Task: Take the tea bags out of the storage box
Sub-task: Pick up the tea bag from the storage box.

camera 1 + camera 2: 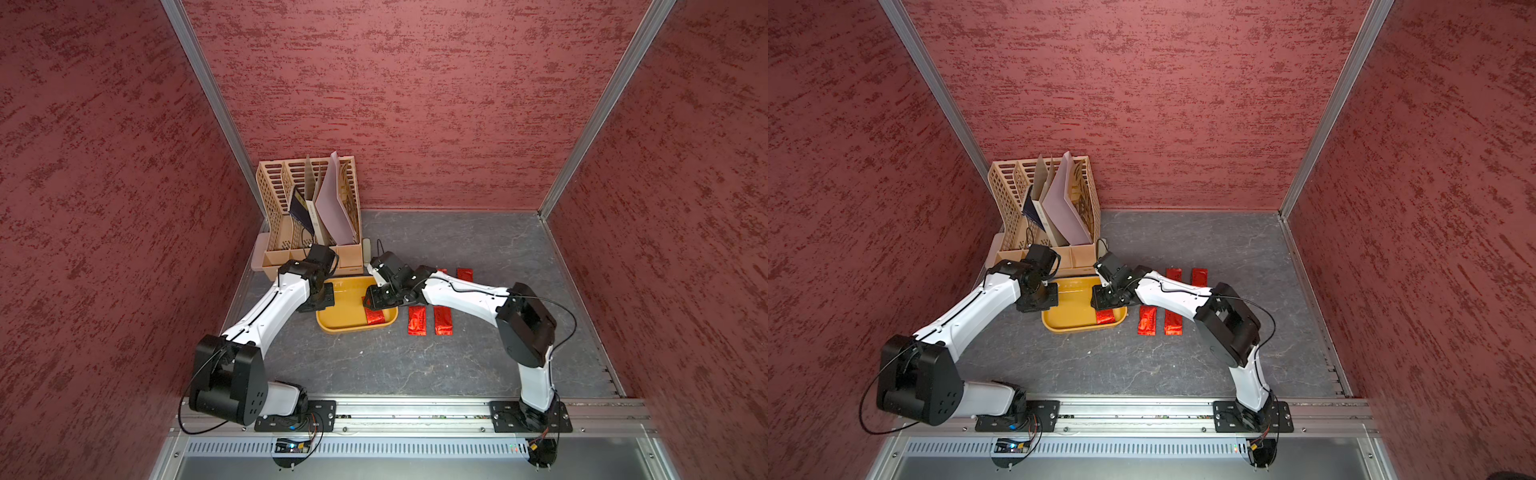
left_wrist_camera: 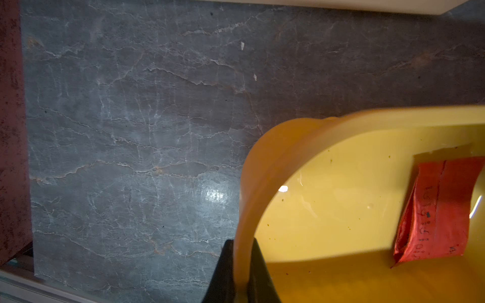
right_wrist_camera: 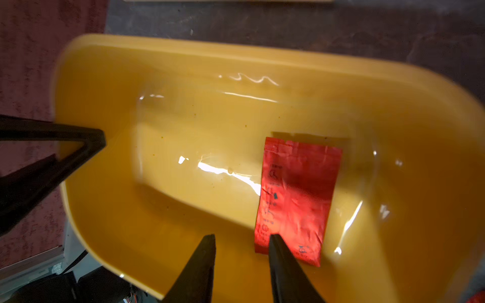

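A beige slotted plastic file rack (image 1: 307, 216) stands in the back left corner, with card folders (image 1: 332, 203) leaning in it. Just in front of it, the left gripper (image 2: 242, 245) has its jaws clamped on the left wall of the storage box (image 1: 345, 309), a shallow, glossy mustard-yellow tub with rounded corners. One tea bag (image 3: 296, 199), a flat, crinkled sachet of red foil with dark print, lies on the box floor at its right end. The right gripper (image 3: 242, 237) hangs over it with its jaws parted and holding nothing, one tip over the sachet's end.

Further right, clear of the box, a front pair of tea bags (image 1: 417, 321) lies flat on the desk (image 1: 457, 365). A back pair of tea bags (image 1: 1199, 276) lies partly under the right arm. The desk is dark grey with pale stone-like veins. Rough, mottled red walls (image 1: 415, 104) close in three sides.
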You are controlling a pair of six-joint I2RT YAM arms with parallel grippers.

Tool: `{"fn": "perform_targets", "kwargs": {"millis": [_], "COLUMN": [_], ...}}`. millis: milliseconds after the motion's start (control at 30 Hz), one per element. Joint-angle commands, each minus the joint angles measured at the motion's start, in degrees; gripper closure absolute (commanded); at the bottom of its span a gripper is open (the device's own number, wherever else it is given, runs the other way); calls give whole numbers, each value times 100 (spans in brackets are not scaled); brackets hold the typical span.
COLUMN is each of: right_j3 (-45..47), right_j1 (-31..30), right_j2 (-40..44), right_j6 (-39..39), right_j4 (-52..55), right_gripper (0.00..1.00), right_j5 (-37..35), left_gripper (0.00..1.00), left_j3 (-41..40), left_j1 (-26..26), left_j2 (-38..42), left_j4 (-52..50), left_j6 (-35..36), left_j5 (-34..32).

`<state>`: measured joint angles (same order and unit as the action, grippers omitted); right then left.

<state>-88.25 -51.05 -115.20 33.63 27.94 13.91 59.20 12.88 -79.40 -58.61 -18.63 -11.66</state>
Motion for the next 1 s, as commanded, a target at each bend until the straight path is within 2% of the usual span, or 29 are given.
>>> {"fn": "perform_targets", "kwargs": {"millis": [0,367,567,733,967], "right_j3": [-424,-698,-771,-593,-295], "right_j1": [7,7,7,7,9], "right_j2": [-253,-787,-1036,-874,-437], "right_j6": [-133,-108,-60,10,21], "right_j4": [744,1027,866,442,68], "right_gripper": [56,49,49,59,81], "right_j5": [-702,-804,-202,192,147], "left_gripper": [100,100,100,100,100], "left_j3": [-9,-5,-7,-8,-5], "left_j1": [39,39,41,39,48], "left_j2": [49,48,21,21,21], "left_j4": [68,65,60,60,60], "left_j6": [13,18,18,18,17], "left_j5": [-29,-29,-31,-31,-30]}}
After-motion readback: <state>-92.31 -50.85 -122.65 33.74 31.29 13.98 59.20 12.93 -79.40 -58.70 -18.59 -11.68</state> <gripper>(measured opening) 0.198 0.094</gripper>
